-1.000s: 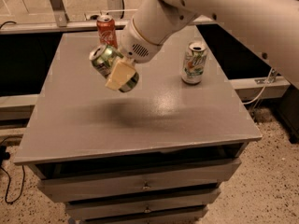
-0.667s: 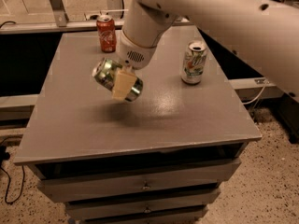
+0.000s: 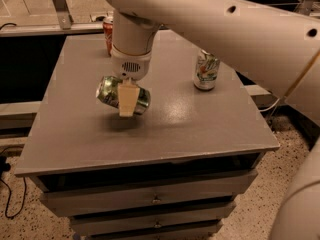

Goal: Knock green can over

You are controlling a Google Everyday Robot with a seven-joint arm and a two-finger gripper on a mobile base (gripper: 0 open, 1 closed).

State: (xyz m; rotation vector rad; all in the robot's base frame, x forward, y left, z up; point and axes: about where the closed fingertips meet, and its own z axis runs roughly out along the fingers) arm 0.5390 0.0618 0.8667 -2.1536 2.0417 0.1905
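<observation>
Your gripper point(image 3: 126, 104) hangs over the left middle of the desk point(image 3: 200, 129), pointing straight down from the pale arm point(image 3: 225, 24) that crosses the top of the view. Its jaws are opening around the green can point(image 3: 111, 91): one beige finger point(image 3: 126, 96) runs down the can's near side, and the other is hidden behind it. The can lies on its side between them, its long axis running left to right. It seems to sit just clear of the desk, with its shadow right below. You have a mostly white can point(image 3: 206, 70) upright at far right, well apart. A red can point(image 3: 107, 30) stands at the far edge, partly behind the arm.
</observation>
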